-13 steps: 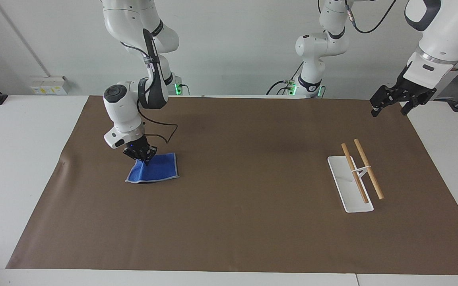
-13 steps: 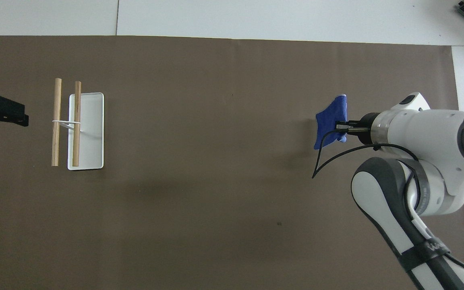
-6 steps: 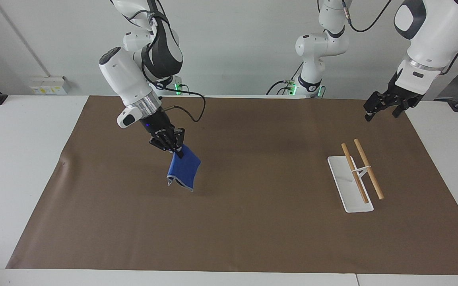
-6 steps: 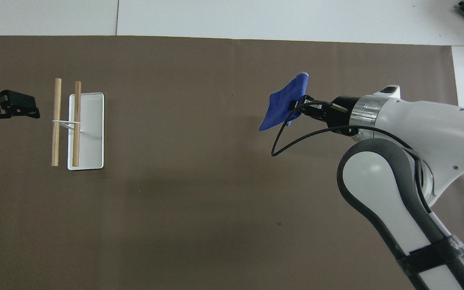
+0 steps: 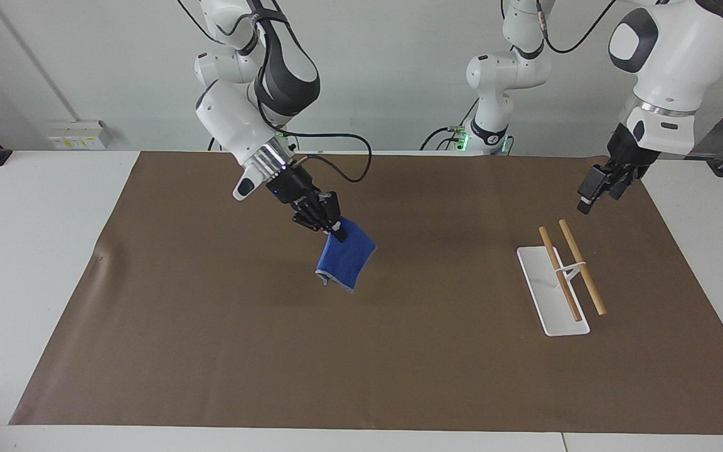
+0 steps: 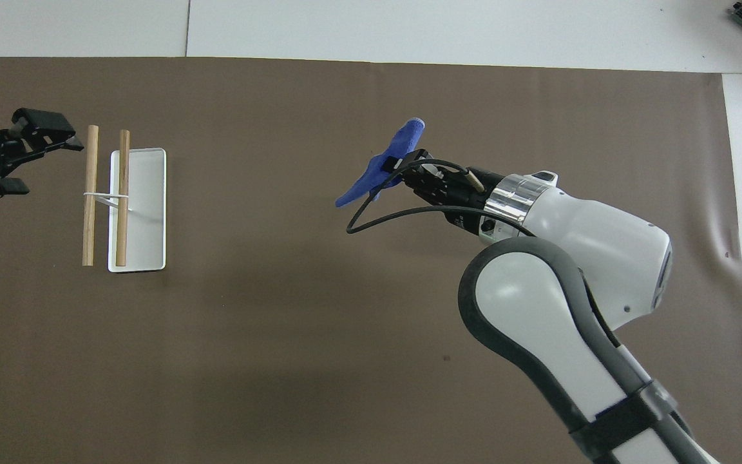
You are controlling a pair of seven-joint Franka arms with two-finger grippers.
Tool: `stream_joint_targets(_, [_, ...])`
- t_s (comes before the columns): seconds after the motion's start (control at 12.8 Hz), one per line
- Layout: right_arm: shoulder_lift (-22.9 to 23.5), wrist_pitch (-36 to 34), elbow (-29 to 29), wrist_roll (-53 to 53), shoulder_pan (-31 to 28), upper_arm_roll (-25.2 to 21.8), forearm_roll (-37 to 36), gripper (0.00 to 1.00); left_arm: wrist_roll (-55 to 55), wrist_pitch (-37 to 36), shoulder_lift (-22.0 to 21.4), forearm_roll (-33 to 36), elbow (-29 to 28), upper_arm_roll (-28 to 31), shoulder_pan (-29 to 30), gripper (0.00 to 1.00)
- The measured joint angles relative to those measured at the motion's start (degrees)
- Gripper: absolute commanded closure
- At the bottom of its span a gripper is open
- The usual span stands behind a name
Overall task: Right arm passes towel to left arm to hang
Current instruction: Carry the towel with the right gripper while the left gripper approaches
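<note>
The bright-blue towel [image 5: 345,260] hangs in the air by one corner over the brown mat, around the middle of the table. My right gripper [image 5: 334,230] is shut on that corner, its arm reaching out slantwise from its own end. Seen from overhead, the towel [image 6: 374,177] droops from the right gripper [image 6: 394,164] as a narrow folded strip. My left gripper [image 5: 595,196] hangs open and holds nothing. It is above the mat at the left arm's end, beside the rack's wooden rods [image 6: 91,193]. In the overhead view the left gripper [image 6: 49,164] shows its fingers spread apart.
The white rack base [image 5: 546,301] with two wooden rods [image 5: 581,267] stands on the brown mat [image 5: 399,364] toward the left arm's end. A third white arm [image 5: 503,75] stands at the table edge nearest the robots. White tabletop borders the mat.
The right gripper lifted the towel off the mat and carried it toward the table's middle. The left gripper came lower and closer to the rack, turning as it moved.
</note>
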Motion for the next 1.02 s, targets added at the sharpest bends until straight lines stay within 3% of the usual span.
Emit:
stream_joint_targets(0.31, [4.25, 4.81, 6.17, 6.75, 5.01, 0.04, 10.51, 1.0, -8.41, 4.97, -2.79, -0.07, -6.26, -0.71, -0.02, 0.0])
stream_joint_targets(0.63, [8.11, 6.62, 11.66, 20.69, 8.16, 0.06, 10.81, 1.0, -15.28, 5.97, -3.66, -0.17, -7.3, -1.86, -0.02, 0.0])
stream_joint_targets(1.02, [14.02, 13.02, 18.77, 38.69, 12.01, 0.15, 11.13, 1.0, -28.02, 14.23, -4.65, -0.2, -12.12, -4.94, -0.07, 0.0])
